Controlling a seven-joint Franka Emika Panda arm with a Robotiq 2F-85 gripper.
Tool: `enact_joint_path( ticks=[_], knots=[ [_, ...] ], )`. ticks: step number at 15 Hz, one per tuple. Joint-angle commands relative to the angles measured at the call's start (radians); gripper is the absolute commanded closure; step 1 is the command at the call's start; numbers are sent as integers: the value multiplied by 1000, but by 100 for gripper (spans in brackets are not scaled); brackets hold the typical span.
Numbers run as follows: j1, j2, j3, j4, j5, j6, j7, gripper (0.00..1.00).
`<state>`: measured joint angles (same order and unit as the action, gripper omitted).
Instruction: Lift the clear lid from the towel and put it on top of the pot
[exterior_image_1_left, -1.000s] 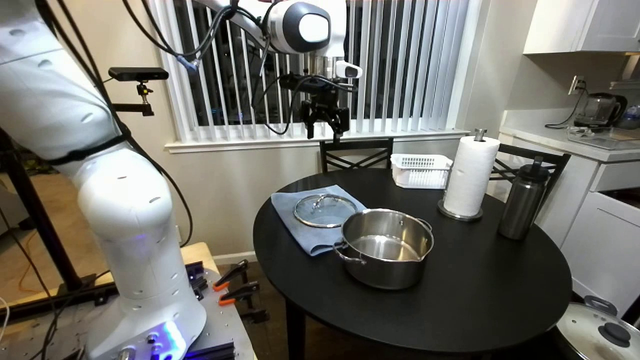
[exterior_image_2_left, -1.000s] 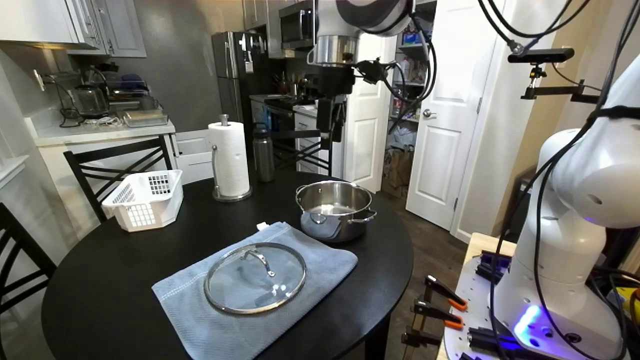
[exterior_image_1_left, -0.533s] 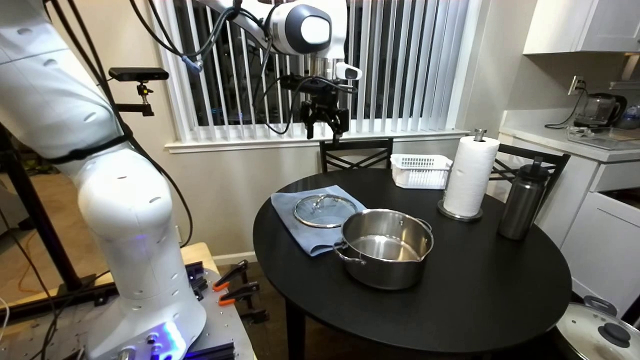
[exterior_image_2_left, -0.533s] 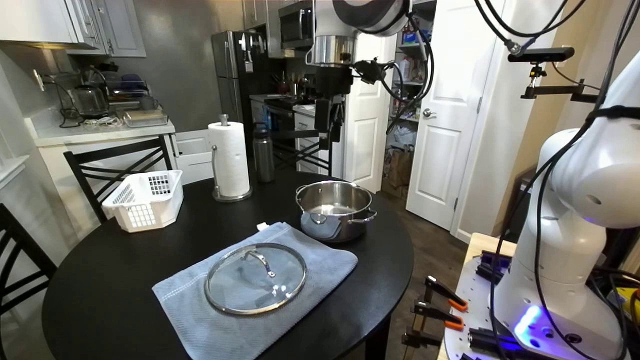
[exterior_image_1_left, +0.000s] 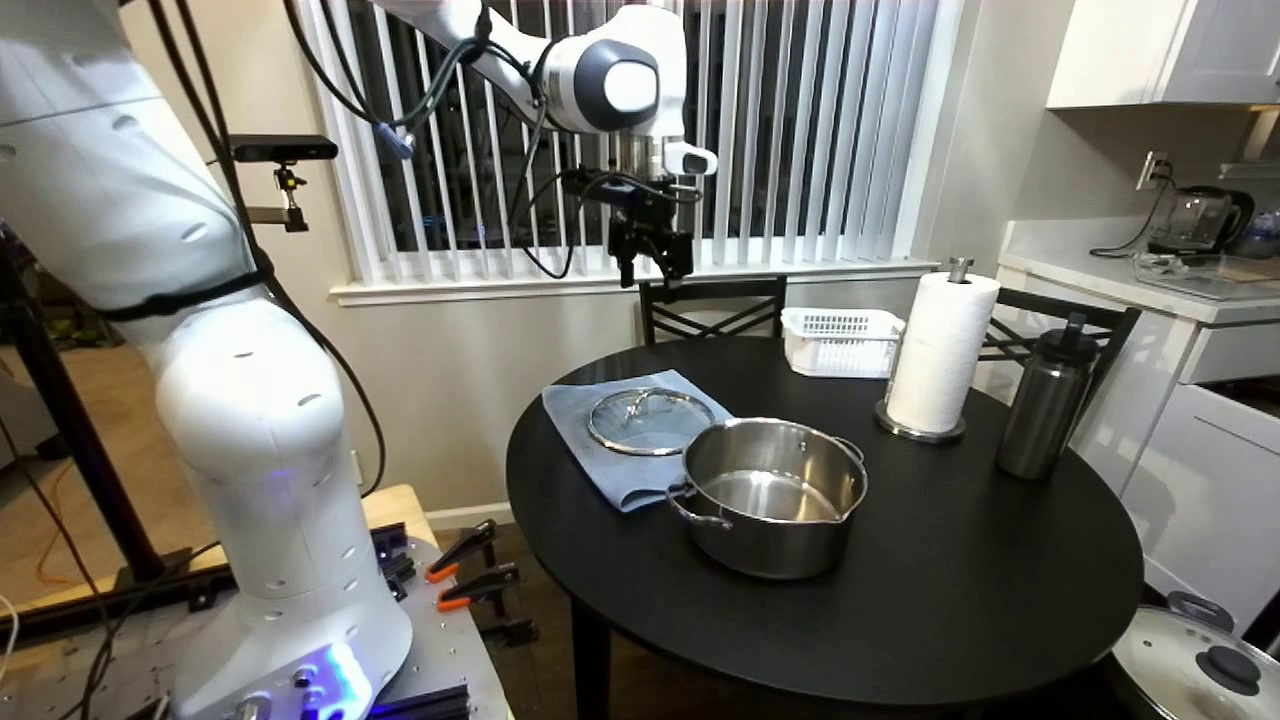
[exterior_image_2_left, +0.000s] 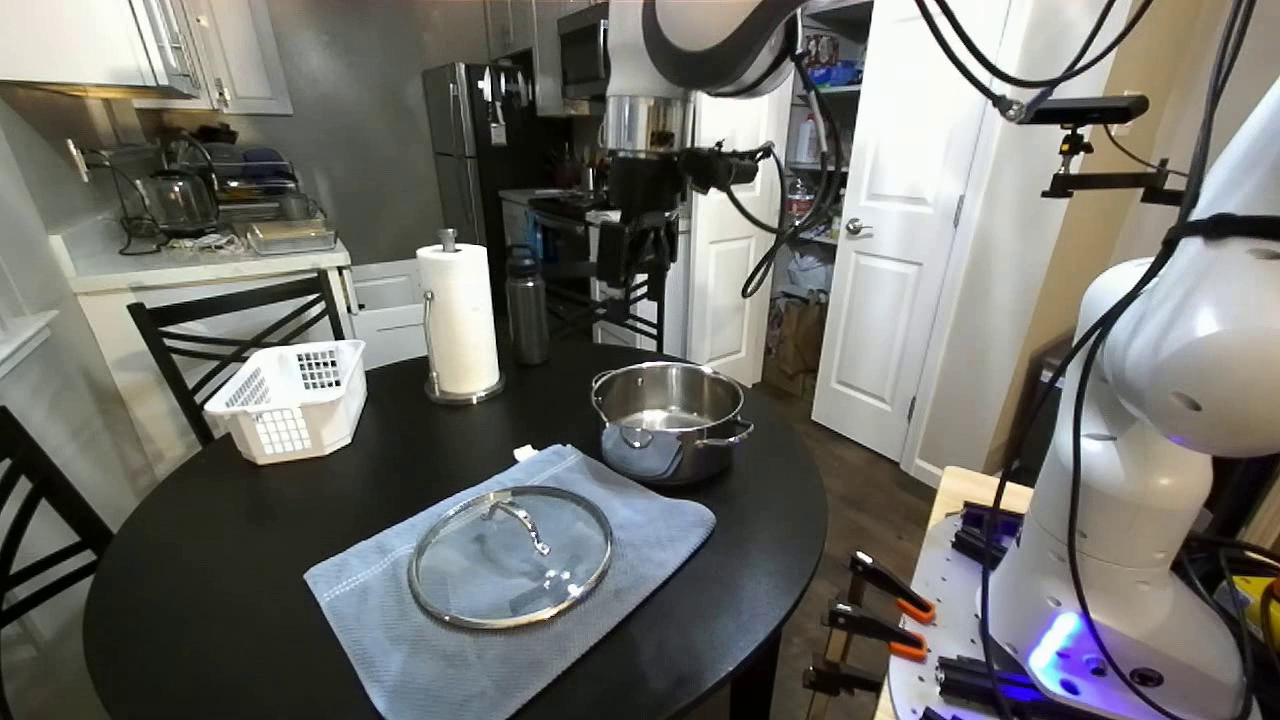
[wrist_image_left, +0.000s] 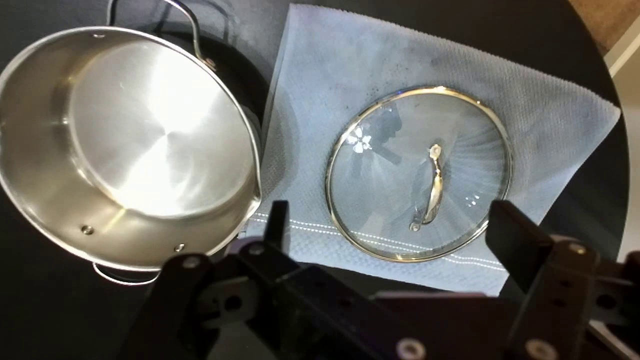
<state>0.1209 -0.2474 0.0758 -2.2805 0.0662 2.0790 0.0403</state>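
The clear lid lies flat on the towel, with its arched metal handle up. The lid shows in both exterior views (exterior_image_1_left: 655, 425) (exterior_image_2_left: 480, 570) and in the wrist view (wrist_image_left: 385, 185). The blue-grey towel (exterior_image_2_left: 420, 650) is spread under it on the dark table; it also shows in the wrist view (wrist_image_left: 330, 55). The stainless-steel pot (exterior_image_1_left: 770, 550) stands uncovered and empty beside the towel; it is at the left in the wrist view (wrist_image_left: 37, 170). My gripper (exterior_image_1_left: 650, 278) is open and empty, high above the table. Its fingers (wrist_image_left: 390, 210) are wide apart in the wrist view.
A white plastic basket (exterior_image_2_left: 290, 405), a paper towel roll (exterior_image_2_left: 460, 320) on a stand and a dark metal bottle (exterior_image_1_left: 1048, 405) stand on the round black table (exterior_image_1_left: 950, 600). Chairs (exterior_image_2_left: 245, 320) stand around it. A window with blinds (exterior_image_1_left: 800, 130) is behind the arm.
My gripper has come down a little and, in an exterior view, shifted slightly left. The lid, towel and pot have not moved.
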Motion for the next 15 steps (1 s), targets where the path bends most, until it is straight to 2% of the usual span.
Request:
enact_joint_path(
  ticks=[1,4,7,9,12,15],
  knots=[
    [-7,113,62,-5,-23,161,189,0],
    [0,188,85,-33,-24,328,317,0],
    [8,261,88,-36,-56,438,402,0],
    [23,313,88,-21,-121,457,458,0],
    [60,381,76,18,-238,423,541,0],
    [96,428,66,71,-282,395,576,0]
  ],
)
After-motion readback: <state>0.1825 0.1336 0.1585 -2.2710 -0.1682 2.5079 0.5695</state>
